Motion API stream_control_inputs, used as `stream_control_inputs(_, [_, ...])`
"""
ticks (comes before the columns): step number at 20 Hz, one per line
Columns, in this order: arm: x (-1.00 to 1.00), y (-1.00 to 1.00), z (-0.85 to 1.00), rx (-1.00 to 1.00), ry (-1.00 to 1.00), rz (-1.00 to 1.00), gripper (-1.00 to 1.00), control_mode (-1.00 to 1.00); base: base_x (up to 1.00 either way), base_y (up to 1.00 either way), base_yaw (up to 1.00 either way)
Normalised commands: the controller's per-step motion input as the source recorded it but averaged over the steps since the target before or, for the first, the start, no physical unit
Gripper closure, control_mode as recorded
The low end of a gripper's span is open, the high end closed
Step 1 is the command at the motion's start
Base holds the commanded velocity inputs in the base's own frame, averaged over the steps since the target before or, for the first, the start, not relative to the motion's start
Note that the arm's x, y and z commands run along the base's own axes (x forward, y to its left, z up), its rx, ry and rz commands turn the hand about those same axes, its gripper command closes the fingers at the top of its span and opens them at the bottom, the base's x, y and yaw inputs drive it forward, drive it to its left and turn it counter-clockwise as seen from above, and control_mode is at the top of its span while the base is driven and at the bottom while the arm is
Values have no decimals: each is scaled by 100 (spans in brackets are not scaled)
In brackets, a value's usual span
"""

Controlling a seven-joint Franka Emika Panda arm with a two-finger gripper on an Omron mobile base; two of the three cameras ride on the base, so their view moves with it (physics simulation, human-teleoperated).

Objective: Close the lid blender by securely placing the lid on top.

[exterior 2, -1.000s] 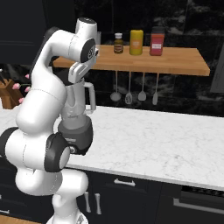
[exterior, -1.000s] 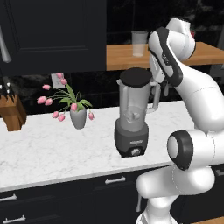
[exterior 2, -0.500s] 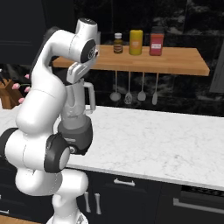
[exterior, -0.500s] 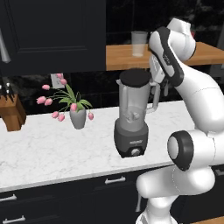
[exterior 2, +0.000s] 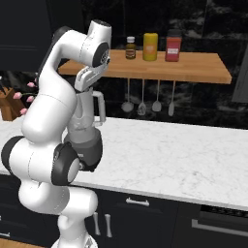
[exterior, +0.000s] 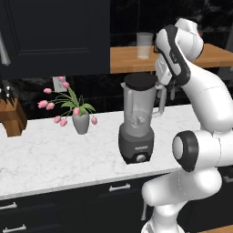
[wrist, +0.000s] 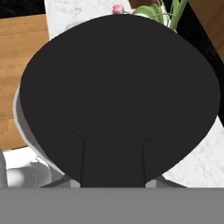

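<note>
The lid (exterior: 140, 80) looks like it's already sitting on the blender (exterior: 138, 122) jar's mouth on the worktop (can't tell if the jaws are pinching it or spread), so pulling away crooked could drag it off-centre.

Matt black lid (wrist: 118, 96); translucent smooth blender (exterior: 139, 120) jar.

White marble counter (exterior: 41, 159) across the middle of the left base view.
Blender (exterior: 138, 123) stands centre frame, flower vase (exterior: 81, 124) to its left, knife block (exterior: 12, 116) at the far left edge.
</note>
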Motion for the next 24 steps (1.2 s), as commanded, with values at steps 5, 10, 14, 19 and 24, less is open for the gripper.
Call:
stream_control_inputs(5, [0, 10, -1, 0, 0, 0, 100, -100, 0, 0, 0])
stream_control_inputs(10, [0, 0, 0, 0, 0, 0, 100, -100, 0, 0, 0])
stream_control_inputs(14, [0, 0, 0, 0, 0, 0, 100, -100, 0, 0, 0])
stream_control_inputs(19, [0, 0, 0, 0, 0, 0, 100, -100, 0, 0, 0])
stream_control_inputs(24, [-1, 0, -3, 0, 0, 0, 100, -100, 0, 0, 0])
